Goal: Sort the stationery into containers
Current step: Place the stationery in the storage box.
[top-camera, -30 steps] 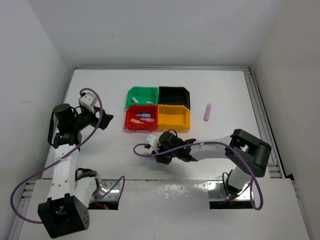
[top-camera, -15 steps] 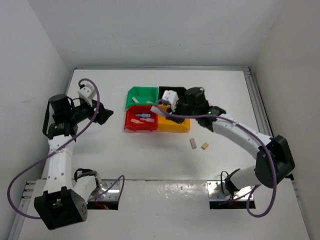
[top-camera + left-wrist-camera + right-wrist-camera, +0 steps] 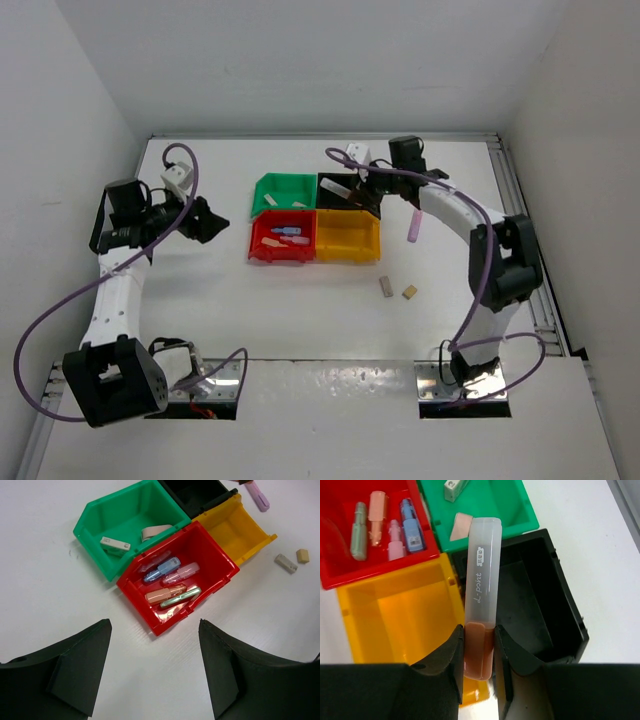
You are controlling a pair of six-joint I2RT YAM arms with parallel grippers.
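From above, the right pincer (image 3: 367,188) hangs over the black bin (image 3: 348,203), pinching a capped stick (image 3: 338,186). The left pincer (image 3: 207,222) sits well apart, left of the bins. A pink stick (image 3: 414,223), grey block (image 3: 386,287) and tan block (image 3: 409,292) lie loose on the surface (image 3: 200,300).

Left wrist: its jaws are spread and empty — the red bin (image 3: 167,622) lies ahead.

Right wrist: the stick's long axis runs straight out from the jaws, over the seam between the yellow bin (image 3: 395,625) and the black one — orange body, frosted printed cap. The right arm is clearly nearer.
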